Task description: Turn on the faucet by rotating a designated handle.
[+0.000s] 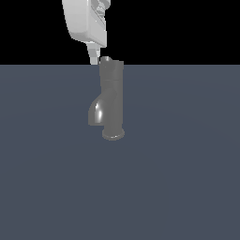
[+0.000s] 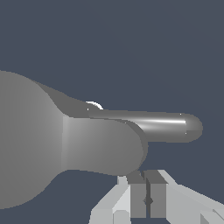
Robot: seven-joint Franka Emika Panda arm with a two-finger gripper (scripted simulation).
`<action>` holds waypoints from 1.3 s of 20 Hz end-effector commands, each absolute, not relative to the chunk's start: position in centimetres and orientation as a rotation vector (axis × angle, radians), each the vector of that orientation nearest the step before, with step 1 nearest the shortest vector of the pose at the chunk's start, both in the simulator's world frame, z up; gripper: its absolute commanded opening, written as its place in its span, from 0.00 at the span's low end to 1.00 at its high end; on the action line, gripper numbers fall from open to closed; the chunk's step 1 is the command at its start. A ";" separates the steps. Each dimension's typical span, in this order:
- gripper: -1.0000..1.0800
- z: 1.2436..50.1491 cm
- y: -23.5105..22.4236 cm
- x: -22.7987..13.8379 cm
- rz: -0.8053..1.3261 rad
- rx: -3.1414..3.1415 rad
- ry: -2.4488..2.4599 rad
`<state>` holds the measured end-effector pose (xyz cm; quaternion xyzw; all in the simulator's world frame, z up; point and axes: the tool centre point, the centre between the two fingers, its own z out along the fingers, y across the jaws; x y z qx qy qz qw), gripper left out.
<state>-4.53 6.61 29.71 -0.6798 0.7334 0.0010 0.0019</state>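
The flat slate-blue floor (image 1: 178, 178) carries the grey metallic upright cylindrical faucet (image 1: 112, 101), which stands just left of centre in the exterior view, its short shiny curved spout (image 1: 96, 112) bulging out at nine o'clock above the round base flange. My white gripper (image 1: 94, 57) hangs at eleven o'clock from the faucet's cap, its tips level with the cap's rim. In the wrist view my two dark finger pads (image 2: 138, 199) sit pressed together with nothing between them, right beside the thin flat grey lever handle (image 2: 166, 127).
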 end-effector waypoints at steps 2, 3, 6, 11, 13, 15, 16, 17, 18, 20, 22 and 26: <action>0.00 29.7 5.9 -4.4 0.001 -2.129 2.306; 0.00 29.7 5.3 -4.2 0.001 -2.125 2.310; 0.00 29.7 3.5 -3.7 0.001 -2.114 2.321; 0.00 29.7 0.7 -3.0 0.000 -2.096 2.338; 0.00 29.7 -0.4 -2.7 0.000 -2.089 2.345; 0.00 29.7 -1.4 -2.4 0.000 -2.083 2.351; 0.00 29.7 -1.9 -2.3 0.000 -2.080 2.354; 0.00 29.7 -2.4 -2.2 0.000 -2.077 2.357; 0.00 29.7 -2.9 -2.0 0.000 -2.073 2.360; 0.00 29.7 2.7 -2.6 0.029 -2.175 2.262; 0.00 29.7 2.2 -2.1 0.027 -2.169 2.269; 0.00 29.7 1.2 -1.2 0.024 -2.156 2.282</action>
